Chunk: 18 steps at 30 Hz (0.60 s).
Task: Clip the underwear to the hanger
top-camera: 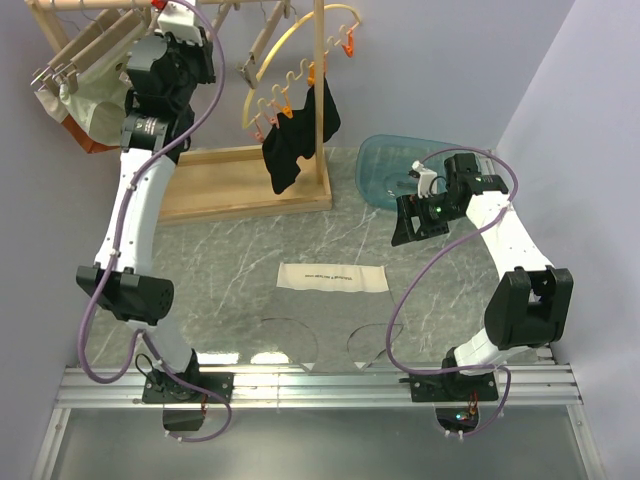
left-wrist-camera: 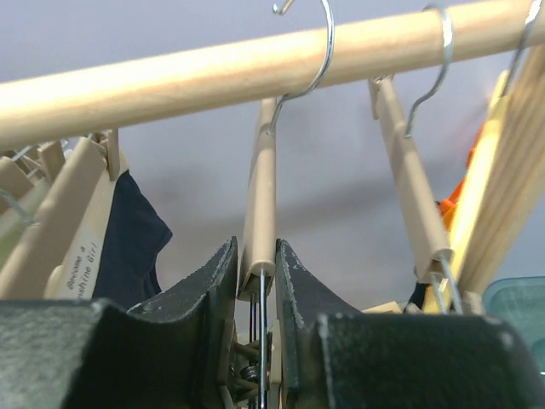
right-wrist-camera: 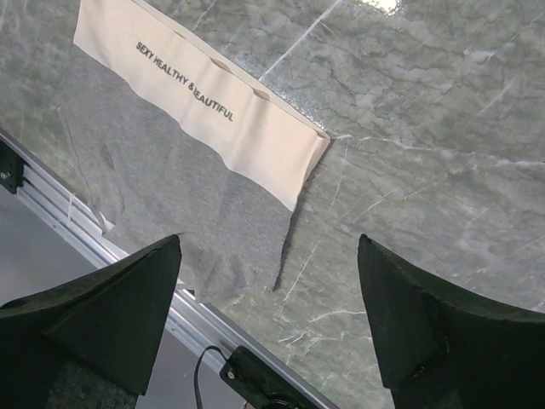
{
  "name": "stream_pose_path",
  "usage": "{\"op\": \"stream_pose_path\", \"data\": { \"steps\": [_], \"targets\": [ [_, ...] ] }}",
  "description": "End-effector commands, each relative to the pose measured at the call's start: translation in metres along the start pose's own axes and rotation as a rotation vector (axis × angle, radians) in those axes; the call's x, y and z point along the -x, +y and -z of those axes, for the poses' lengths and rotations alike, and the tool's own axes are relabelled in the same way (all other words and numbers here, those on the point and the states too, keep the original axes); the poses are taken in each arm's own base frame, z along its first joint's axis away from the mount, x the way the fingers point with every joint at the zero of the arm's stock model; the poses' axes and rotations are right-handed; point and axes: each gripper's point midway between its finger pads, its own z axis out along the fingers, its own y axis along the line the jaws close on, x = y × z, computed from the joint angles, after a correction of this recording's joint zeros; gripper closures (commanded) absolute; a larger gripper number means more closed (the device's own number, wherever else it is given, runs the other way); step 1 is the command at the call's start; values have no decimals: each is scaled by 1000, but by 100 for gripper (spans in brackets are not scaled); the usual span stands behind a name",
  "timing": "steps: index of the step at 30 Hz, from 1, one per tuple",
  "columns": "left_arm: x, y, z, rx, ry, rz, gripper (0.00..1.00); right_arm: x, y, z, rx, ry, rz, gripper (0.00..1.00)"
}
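Note:
The underwear (top-camera: pixel 332 277) lies flat on the table in the middle, its grey body toward the near edge and its beige printed waistband on the far side. It also shows in the right wrist view (right-wrist-camera: pixel 162 162). My right gripper (top-camera: pixel 410 228) hovers open and empty above the table, to the right of it (right-wrist-camera: pixel 268 243). My left gripper (top-camera: pixel 180 30) is raised to the rack's rod at the top left. In the left wrist view it (left-wrist-camera: pixel 255 256) is shut on the end of the wooden hanger (left-wrist-camera: pixel 260 187), which hangs by its wire hook from the rod (left-wrist-camera: pixel 170 81).
A wooden rack with a flat base (top-camera: pixel 240 180) stands at the back. It carries other wooden hangers (left-wrist-camera: pixel 409 179), a yellow curved hanger (top-camera: pixel 300 50) with navy briefs (top-camera: pixel 295 140), and pale green briefs (top-camera: pixel 95 110). A blue tub (top-camera: pixel 385 165) sits back right.

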Motion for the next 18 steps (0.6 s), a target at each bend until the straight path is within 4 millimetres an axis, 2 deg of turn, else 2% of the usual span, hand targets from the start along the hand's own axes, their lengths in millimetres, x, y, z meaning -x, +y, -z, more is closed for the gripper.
{"op": "stream_pose_path", "data": {
  "steps": [1,2,10,15,18],
  "targets": [
    [101,3,43,-17,-241,31,100,7,4,5,17,-41,9,9],
    [106,4,48,-17,-253,34,100,6,4,5,18,-42,8,9],
    [102,3,61,-31,-228,46,100,3,5,4,21,-36,13,9],
    [68,7,72,-11,-130,47,100,3,6,7,19,-36,31,9],
    [36,10,87,-2,-39,51,100,5,5,9,18,-33,42,9]
  ]
}}
